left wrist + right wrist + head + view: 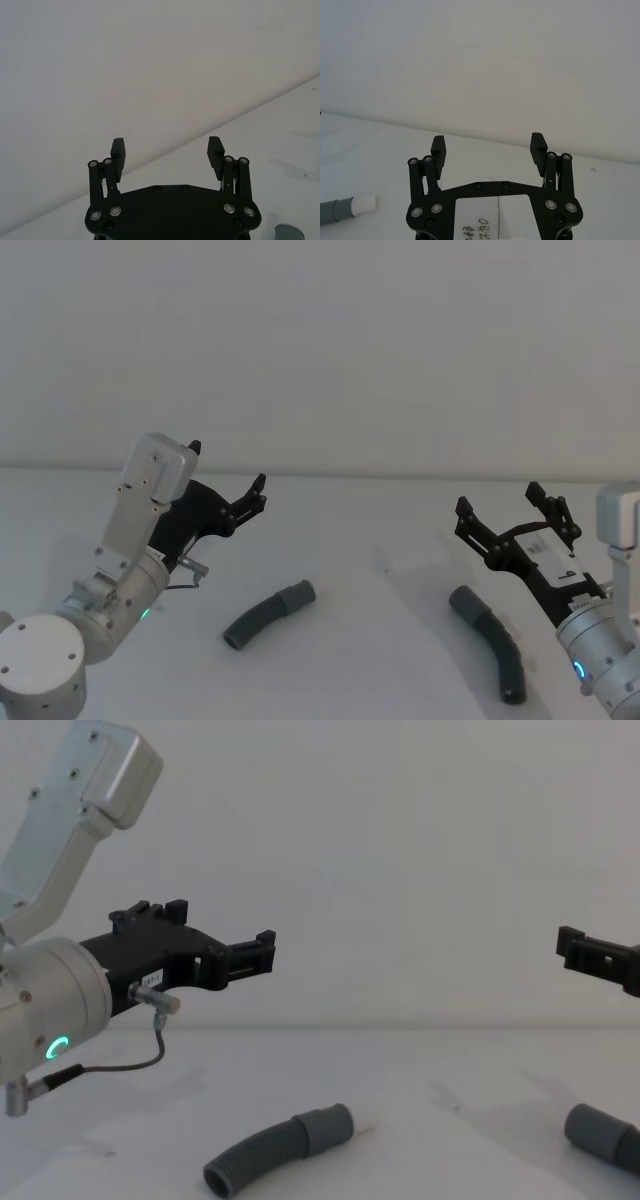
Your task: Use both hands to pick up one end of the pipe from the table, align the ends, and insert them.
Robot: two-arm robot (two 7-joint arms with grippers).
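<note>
Presently both grippers are held in the air above the table (380, 670), and neither is touching a pipe piece. The left gripper (228, 466) is recorded at the left of the head view, raised and pointed forward towards the wall (320, 340). Its jaws are spread wide with nothing between them, and in the left wrist view its fingertips (118, 146) are seen standing far apart. A green ring (58, 1047) is lit on its silver wrist. The right gripper (498, 500) is recorded at the right, likewise raised, its jaws also spread wide and empty; in the right wrist view its fingertips (538, 142) are seen far apart. The left pipe piece (262, 615) is found lying flat on the table near the middle, just to the right of the left arm and nearer the robot than the left gripper; its cuff (298, 594) is turned towards the right. The right pipe piece (497, 645) is found lying flat on the table beside the right arm, curved, with its cuff (464, 601) turned towards the far left. The two pieces are set well apart, with bare table between them, and the ends are not joined. A grey cuff tipped with a white band (364, 204) is noted at the edge of the right wrist view; which piece it belongs to cannot be told
</note>
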